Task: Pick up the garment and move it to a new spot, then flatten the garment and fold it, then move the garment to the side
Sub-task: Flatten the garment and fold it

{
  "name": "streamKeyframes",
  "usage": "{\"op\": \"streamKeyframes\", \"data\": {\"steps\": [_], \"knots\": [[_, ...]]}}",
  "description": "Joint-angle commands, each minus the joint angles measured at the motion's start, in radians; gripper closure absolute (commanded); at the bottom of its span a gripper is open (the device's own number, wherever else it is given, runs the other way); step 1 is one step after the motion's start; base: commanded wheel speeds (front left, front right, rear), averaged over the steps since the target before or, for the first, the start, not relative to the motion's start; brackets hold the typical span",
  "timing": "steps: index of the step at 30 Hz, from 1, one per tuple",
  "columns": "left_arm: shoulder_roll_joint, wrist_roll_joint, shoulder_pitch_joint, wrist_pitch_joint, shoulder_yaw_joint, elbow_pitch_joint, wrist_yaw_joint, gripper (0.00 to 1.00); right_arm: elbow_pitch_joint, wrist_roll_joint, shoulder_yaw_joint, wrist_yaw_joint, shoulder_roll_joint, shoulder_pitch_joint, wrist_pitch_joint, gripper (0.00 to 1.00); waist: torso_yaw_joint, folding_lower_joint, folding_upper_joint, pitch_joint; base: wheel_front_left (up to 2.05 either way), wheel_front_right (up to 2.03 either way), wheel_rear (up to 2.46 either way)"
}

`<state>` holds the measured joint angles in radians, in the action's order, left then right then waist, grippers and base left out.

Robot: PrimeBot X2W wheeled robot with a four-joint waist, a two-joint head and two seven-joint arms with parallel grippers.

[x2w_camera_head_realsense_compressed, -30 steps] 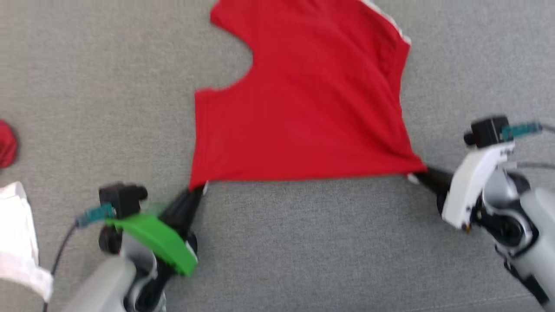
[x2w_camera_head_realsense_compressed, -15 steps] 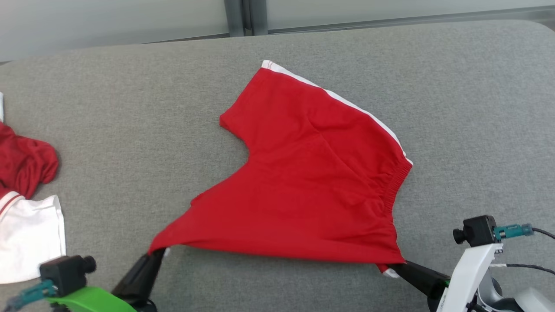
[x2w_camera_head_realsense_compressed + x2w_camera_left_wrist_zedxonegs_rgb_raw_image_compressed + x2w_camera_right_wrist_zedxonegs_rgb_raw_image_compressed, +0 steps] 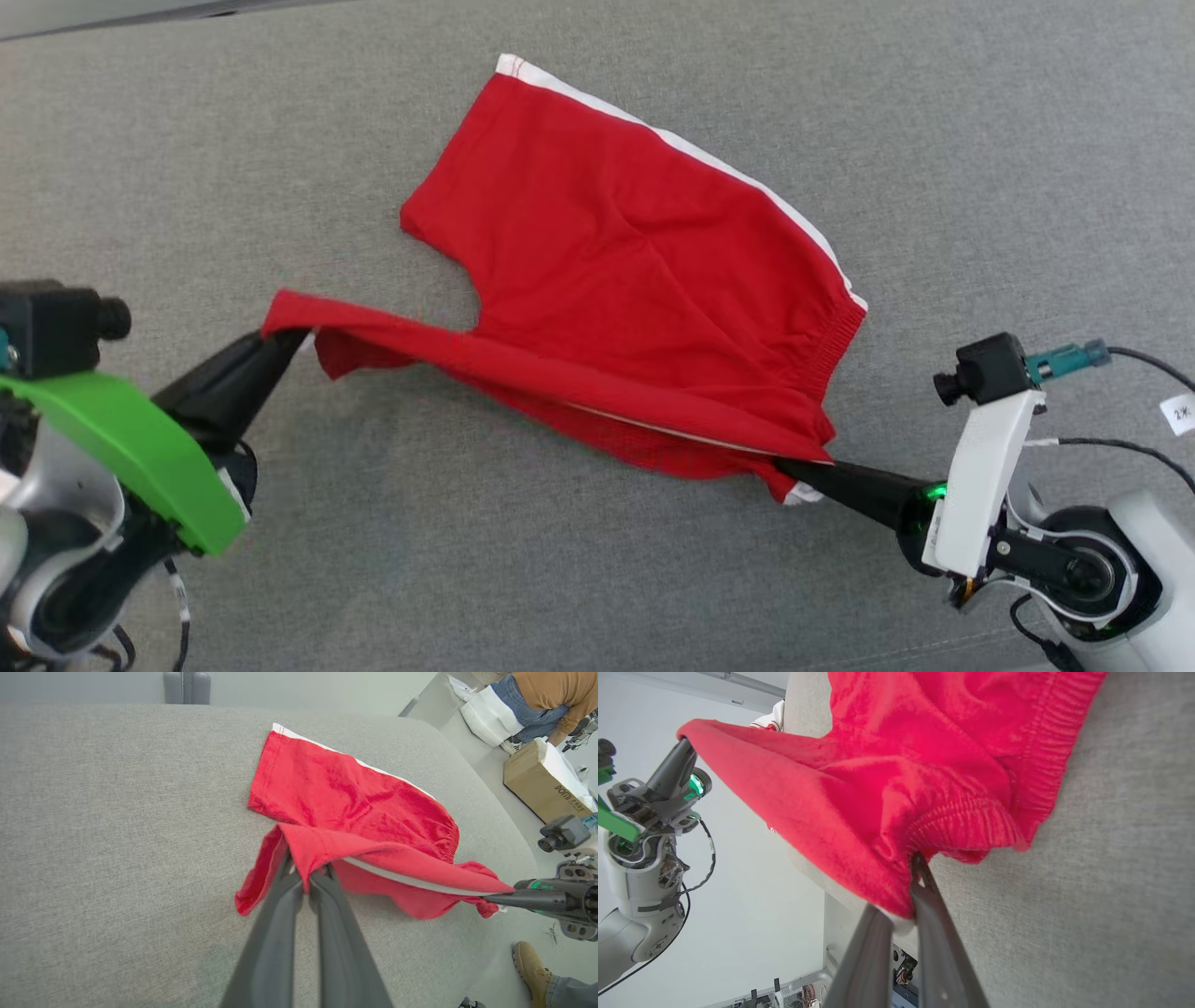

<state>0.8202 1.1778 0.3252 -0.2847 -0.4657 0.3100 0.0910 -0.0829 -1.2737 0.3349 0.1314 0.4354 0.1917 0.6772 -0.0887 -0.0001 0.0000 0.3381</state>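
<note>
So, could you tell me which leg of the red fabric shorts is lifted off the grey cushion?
The nearer leg, pinched in the left gripper's jaws; the far leg lies flat.

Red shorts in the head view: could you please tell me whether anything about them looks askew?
The red shorts lie diagonally on the grey surface. Their near edge is lifted and stretched between the left gripper and right gripper, with a loose fold sagging beneath.

A cardboard box [image 3: 542,786] sits beyond the grey upholstery [image 3: 280,140].
</note>
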Motion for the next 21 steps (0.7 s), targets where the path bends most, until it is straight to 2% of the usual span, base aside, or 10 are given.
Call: {"op": "streamKeyframes", "data": {"steps": [1,4,10,16,21], "knots": [[0.011,0.008,0.057,-0.035,0.001,-0.014,-0.007,1.0,-0.009,-0.002,-0.017,-0.001,-0.005,0.025,0.029,1.0,-0.037,0.0001,0.0,0.06,0.0,0.0,0.0],[0.01,0.018,0.172,-0.117,-0.005,-0.044,-0.011,1.0,-0.033,-0.021,-0.057,-0.001,-0.02,0.06,0.099,1.0,-0.053,0.0001,0.0,0.088,0.0,0.0,0.0],[-0.027,0.013,0.375,-0.253,-0.041,-0.127,-0.022,1.0,-0.045,-0.008,-0.136,-0.001,-0.078,0.123,0.208,1.0,-0.084,0.0001,0.0,0.14,0.0,0.0,0.0],[-0.077,-0.029,0.556,-0.353,-0.092,-0.238,-0.036,1.0,-0.014,0.046,-0.218,-0.001,-0.187,0.196,0.288,1.0,-0.106,0.0001,0.0,0.19,0.0,0.0,0.0],[-0.117,-0.057,0.664,-0.395,-0.122,-0.34,-0.044,1.0,-0.005,0.105,-0.28,-0.001,-0.281,0.245,0.34,1.0,-0.119,0.0001,0.0,0.222,0.0,0.0,0.0]]}}
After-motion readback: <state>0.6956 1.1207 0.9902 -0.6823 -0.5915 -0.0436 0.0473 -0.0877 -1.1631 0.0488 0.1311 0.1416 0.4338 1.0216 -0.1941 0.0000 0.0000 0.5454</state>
